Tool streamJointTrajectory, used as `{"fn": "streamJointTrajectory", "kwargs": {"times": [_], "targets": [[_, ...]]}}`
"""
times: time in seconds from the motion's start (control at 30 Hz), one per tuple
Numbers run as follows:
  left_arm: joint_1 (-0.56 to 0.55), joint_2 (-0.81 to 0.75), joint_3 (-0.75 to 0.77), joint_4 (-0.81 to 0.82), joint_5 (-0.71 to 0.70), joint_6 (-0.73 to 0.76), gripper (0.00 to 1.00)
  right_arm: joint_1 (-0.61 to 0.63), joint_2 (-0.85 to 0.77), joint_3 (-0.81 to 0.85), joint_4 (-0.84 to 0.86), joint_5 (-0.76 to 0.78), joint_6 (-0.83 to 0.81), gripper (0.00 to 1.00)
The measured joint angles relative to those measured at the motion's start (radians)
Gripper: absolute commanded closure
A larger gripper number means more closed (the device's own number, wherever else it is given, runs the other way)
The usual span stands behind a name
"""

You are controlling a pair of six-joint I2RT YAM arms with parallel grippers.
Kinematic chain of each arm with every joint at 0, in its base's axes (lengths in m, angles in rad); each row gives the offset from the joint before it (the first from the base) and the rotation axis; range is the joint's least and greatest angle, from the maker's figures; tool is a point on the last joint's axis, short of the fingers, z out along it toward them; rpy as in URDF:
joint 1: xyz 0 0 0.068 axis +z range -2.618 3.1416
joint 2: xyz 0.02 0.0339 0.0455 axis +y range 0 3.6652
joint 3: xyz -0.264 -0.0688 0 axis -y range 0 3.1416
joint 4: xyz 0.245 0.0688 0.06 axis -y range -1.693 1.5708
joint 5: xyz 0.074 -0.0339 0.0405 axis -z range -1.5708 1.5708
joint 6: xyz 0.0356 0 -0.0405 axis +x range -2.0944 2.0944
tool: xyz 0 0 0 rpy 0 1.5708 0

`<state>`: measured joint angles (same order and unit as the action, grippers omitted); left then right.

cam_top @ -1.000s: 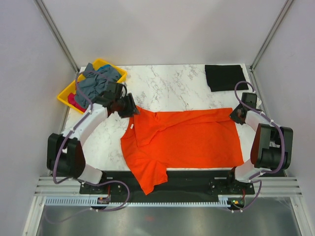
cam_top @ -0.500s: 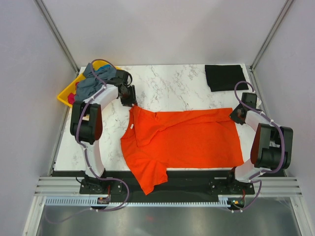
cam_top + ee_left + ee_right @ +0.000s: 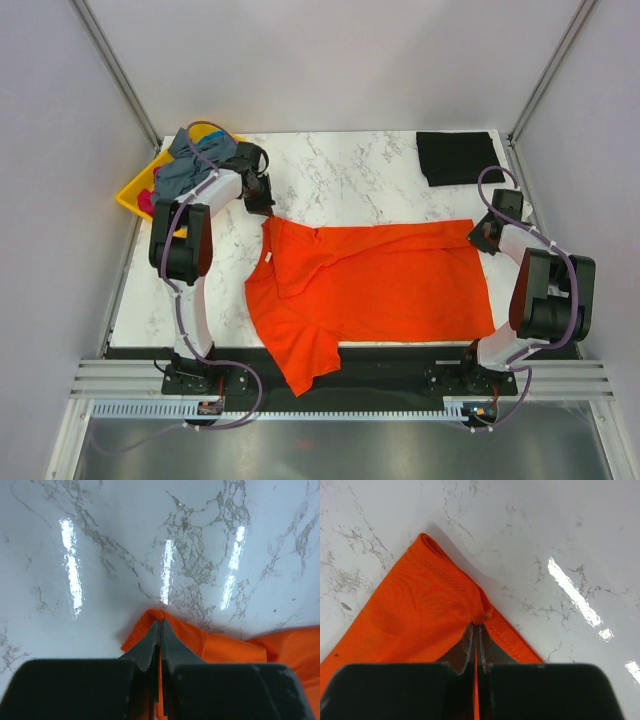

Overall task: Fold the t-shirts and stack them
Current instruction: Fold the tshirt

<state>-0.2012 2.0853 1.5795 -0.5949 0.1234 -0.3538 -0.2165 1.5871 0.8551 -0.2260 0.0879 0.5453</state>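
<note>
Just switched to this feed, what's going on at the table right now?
The orange t-shirt lies spread out on the marble table. The left tool is shut on its far left corner and the right tool is shut on its far right corner. The shirt's far side has been folded in. A black t-shirt lies folded at the far right, and grey-blue and pink shirts sit heaped in the yellow tray.

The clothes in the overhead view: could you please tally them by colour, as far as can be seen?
orange shirt: 1, spread out on the table
black shirt: 1, folded at the far right corner
grey-blue clothes: at least 1, heaped in the yellow tray
pink cloth: 1, peeking out of the heap
Total: at least 4; the heap hides any more.
</note>
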Motion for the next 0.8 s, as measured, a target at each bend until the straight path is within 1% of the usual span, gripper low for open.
{"fn": "streamJointTrajectory", "kwargs": {"times": [0.4,0.67,0.7,0.73,0.77,0.8], "targets": [[0.026,-0.009,-0.006,-0.005,-0.168,-0.097,0.98,-0.011,-0.013,-0.026,0.008,0.040,0.024,1.00],[0.035,-0.009,-0.006,-0.006,-0.206,-0.147,0.98,-0.011,-0.047,-0.048,0.016,0.071,0.045,1.00],[0.037,-0.009,-0.006,-0.006,-0.208,-0.148,0.97,-0.012,-0.047,-0.048,0.021,0.070,0.046,1.00],[0.039,-0.009,-0.005,-0.006,-0.209,-0.148,0.92,-0.013,-0.047,-0.048,0.025,0.066,0.047,1.00],[0.040,-0.009,-0.004,-0.009,-0.209,-0.148,0.81,-0.014,-0.047,-0.048,0.031,0.060,0.051,1.00],[0.042,-0.009,-0.002,-0.013,-0.211,-0.145,0.76,-0.015,-0.048,-0.049,0.034,0.051,0.053,1.00]]}}
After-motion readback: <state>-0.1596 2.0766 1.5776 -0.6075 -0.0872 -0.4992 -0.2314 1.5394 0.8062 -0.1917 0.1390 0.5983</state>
